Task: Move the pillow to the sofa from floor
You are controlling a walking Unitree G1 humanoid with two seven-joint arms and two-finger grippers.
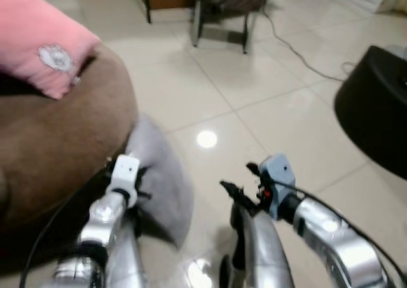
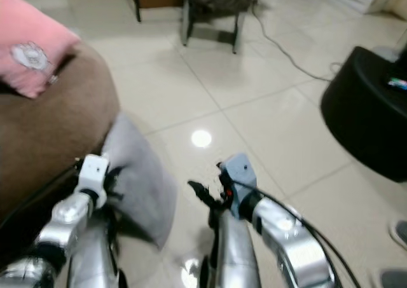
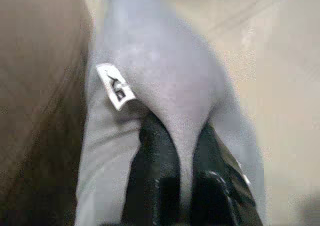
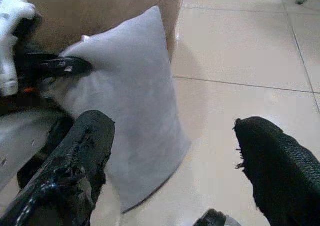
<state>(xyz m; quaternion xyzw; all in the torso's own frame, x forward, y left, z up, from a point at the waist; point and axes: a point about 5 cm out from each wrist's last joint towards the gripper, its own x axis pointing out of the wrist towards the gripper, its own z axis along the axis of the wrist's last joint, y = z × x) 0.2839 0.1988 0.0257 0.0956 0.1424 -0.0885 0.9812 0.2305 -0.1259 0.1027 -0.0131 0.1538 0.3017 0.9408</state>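
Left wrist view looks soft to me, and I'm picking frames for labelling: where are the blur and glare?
Left wrist view: blurred, the grey pillow too close, though its white tag shows. Right wrist view: pillow fairly sharp, the right gripper fingers soft. Eye views: mildly blurred, with lamp glare on the floor tiles and the left gripper brightly lit.

Even, bright indoor light; ceiling lamp glare spot on tiled floor (image 1: pixel 206 138) just right of grey pillow (image 1: pixel 162 186). Eye views slightly motion-blurred. Left wrist view dim, soft, out of focus near sofa (image 3: pixel 35 86).
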